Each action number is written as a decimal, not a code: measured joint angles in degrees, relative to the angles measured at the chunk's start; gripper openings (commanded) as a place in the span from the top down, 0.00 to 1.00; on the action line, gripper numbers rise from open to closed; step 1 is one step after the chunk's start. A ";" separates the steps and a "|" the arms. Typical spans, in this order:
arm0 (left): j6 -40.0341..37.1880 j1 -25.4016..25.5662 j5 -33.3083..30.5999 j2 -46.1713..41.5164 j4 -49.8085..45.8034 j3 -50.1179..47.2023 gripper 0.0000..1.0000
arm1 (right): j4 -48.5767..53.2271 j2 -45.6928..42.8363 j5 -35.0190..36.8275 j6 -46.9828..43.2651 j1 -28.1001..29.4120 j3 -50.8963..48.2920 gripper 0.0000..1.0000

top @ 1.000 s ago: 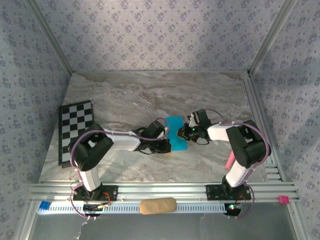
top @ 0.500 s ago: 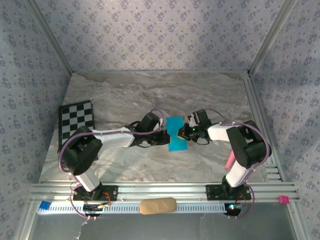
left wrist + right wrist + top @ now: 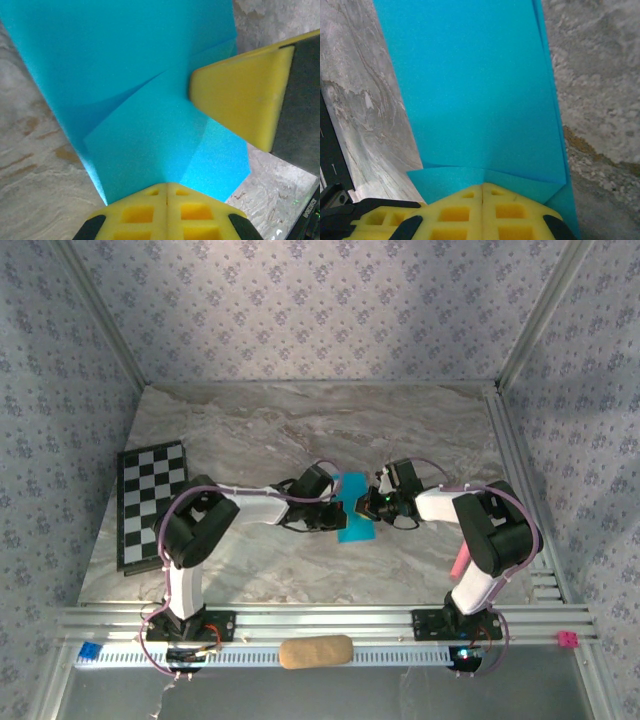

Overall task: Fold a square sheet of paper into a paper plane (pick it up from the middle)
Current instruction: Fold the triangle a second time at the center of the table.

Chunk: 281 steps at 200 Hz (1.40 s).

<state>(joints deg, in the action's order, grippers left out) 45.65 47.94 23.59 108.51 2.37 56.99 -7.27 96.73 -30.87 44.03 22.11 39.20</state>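
Marble table [image 3: 250, 440], with the creased turquoise square sheet of paper [image 3: 352, 525] lying near its middle, sides partly hidden by both arms. Left gripper [image 3: 333, 514] and right gripper [image 3: 370, 506] are closed tight at its edges. Pinching or just pressing, can't tell. Left elbow's tucked in closer than half a second ago.

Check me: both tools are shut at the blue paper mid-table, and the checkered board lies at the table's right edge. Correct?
One thing is off. The checkered board lies at the left edge of the table, not the right; the top external view shows it. The rest holds: the left tool and the right tool are both shut at the blue paper mid-table.
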 measured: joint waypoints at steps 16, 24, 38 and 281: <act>-0.09 0.48 -0.46 -0.04 0.81 -0.46 1.00 | 1.68 -0.70 0.22 -0.48 -0.02 0.24 0.97; -0.13 0.68 -0.50 -0.09 1.25 -0.72 1.00 | 2.97 -1.33 0.33 -1.03 -0.11 0.28 0.96; -0.13 0.85 -0.76 -0.15 1.99 -1.09 1.00 | 4.85 -2.86 0.44 -1.92 -0.24 0.28 0.96; -1.70 1.36 -2.67 -1.64 3.26 -3.10 1.00 | 3.37 -3.98 -1.33 -3.15 -5.70 0.79 0.96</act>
<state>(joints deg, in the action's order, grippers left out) 43.94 49.30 20.93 106.87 5.63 53.89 -3.90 92.75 -32.21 40.88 16.40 39.99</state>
